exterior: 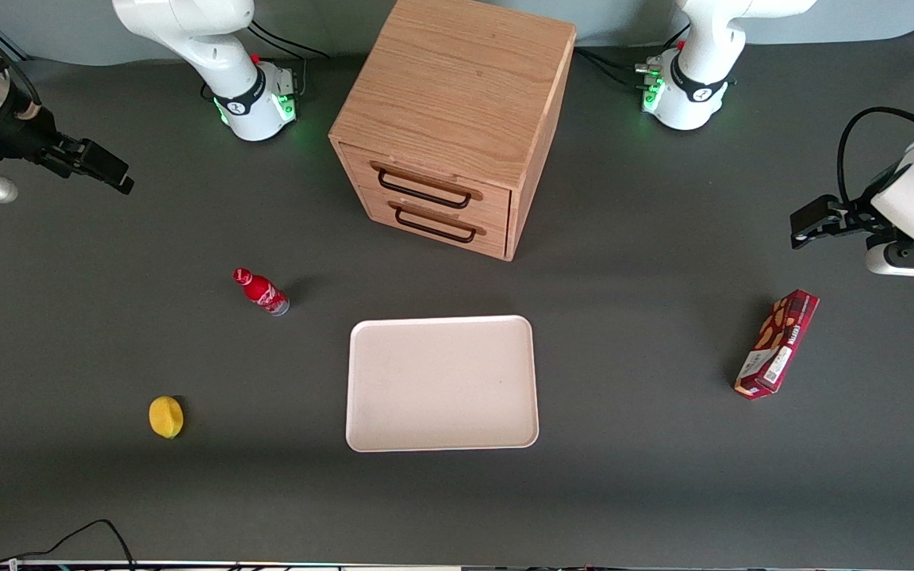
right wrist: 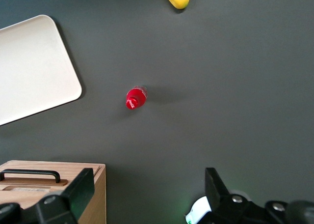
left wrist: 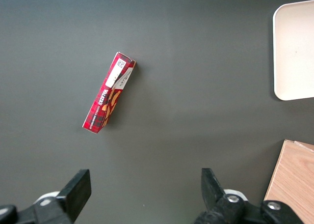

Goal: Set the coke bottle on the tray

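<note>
While gripper (exterior: 112,170) hangs open, coke bottle (exterior: 262,292) well apart

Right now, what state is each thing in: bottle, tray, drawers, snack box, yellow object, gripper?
coke bottle: upright on the table, capped, not on the tray.
tray: flat on the table, nothing on it.
drawer cabinet: both drawers closed.
snack box: resting on the table toward the parked arm's end.
yellow object: loose on the table.
gripper: open, holding nothing, raised above the table.
</note>
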Controlling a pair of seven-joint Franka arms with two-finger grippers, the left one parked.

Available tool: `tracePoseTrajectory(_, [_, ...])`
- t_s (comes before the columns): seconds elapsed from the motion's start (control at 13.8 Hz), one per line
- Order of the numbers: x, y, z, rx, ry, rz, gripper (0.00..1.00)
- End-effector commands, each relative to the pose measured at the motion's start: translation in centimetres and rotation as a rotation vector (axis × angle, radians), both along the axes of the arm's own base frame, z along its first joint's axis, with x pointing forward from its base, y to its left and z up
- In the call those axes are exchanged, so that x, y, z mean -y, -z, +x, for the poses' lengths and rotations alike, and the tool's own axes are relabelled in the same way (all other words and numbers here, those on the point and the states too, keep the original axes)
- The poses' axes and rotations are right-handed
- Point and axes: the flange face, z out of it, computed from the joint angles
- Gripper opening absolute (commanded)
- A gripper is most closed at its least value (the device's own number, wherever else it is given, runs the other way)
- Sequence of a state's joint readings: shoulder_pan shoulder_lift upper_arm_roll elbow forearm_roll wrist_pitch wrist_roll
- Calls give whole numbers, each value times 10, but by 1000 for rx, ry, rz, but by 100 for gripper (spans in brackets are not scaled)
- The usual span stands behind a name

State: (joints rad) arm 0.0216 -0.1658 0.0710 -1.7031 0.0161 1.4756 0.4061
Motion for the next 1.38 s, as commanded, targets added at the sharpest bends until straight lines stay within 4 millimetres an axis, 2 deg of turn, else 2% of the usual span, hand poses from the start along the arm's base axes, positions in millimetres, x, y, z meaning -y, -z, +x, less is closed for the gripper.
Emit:
tracePoseTrajectory(0.0, [5, -7, -6, 9, 18, 31, 100])
tracePoseTrajectory(0.15, [1, -2, -4, 4, 1, 33, 100])
tracePoseTrajectory(0.22, [-7, 9, 4, 2, -8, 32, 100])
tracePoseTrajectory(0.29, [-10, 34, 14, -16, -11, 33, 100])
tracePoseTrajectory(0.44, [-37, 96, 31, -25, -42, 30, 100])
tracePoseTrajectory(0.65, [-59, 200, 36, -2, -60, 55, 100])
tracePoseTrajectory(0.73, [-59, 226, 35, 9, -52, 58, 100])
tracePoseTrajectory(0.87, [-57, 268, 31, 6, -53, 56, 100])
tracePoseTrajectory(1.16, [-55, 310, 22, 25, -55, 54, 100])
tracePoseTrajectory(1.24, [-54, 313, 20, 23, -65, 53, 86])
tracePoseTrajectory(1.31, [-54, 313, 18, 23, -72, 50, 45])
